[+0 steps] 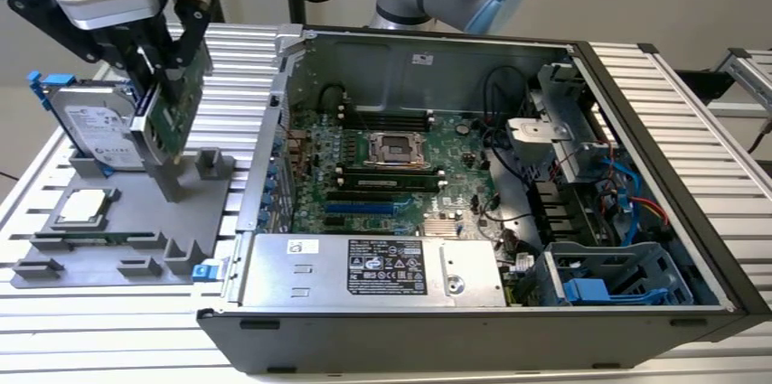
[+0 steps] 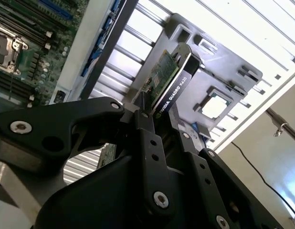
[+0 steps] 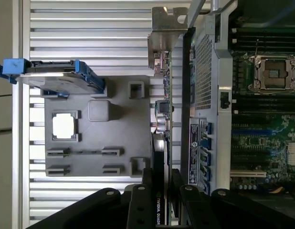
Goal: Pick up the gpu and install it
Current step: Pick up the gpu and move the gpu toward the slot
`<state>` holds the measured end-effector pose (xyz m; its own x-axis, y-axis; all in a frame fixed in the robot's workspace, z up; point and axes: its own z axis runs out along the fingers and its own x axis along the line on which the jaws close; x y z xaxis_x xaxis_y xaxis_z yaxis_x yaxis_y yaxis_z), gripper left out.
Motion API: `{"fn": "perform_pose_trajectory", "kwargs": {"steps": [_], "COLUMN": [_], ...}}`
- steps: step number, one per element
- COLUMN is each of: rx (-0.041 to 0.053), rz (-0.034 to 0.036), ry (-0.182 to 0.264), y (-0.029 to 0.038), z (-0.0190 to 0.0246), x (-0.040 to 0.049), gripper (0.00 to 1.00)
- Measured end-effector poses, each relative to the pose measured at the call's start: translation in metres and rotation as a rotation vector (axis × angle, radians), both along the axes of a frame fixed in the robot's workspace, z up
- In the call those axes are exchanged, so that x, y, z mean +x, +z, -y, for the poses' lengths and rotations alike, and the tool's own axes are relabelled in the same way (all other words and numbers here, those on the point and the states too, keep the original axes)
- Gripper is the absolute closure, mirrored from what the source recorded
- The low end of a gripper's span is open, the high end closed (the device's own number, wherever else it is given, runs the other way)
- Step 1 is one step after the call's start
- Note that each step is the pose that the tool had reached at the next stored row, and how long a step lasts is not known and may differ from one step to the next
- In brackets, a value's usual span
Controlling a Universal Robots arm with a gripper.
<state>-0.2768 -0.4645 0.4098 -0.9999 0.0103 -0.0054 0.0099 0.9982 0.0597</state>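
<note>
At the exterior view's left, over the tray [image 1: 139,221], the gripper [image 1: 163,86] grips the gpu [image 1: 172,122] upright beside the drive [image 1: 90,122]; in the second wrist view its fingers [image 2: 148,138] pinch the gpu's edge; in the first wrist view the gpu lies between tray and case [image 3: 205,71].

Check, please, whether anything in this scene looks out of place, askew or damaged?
Nothing stands out. The claw is shut on the gpu, holding it on edge above the grey tray; the hard drive stands in its slot, and the processor lies flat in its pocket.
</note>
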Motion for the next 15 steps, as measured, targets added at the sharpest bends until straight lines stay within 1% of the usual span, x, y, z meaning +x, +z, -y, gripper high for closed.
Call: {"fn": "perform_pose_trajectory", "kwargs": {"steps": [2, 11, 15], "rx": [0.0002, 0.0001, 0.0001], "rz": [0.0002, 0.0001, 0.0001], "ry": [0.0, 0.0, 0.0], "y": [0.0026, 0.0027, 0.0027], "z": [0.0001, 0.0, 0.0001], "x": [0.0009, 0.0111, 0.0172], "gripper": [1.0, 1.0, 1.0]}}
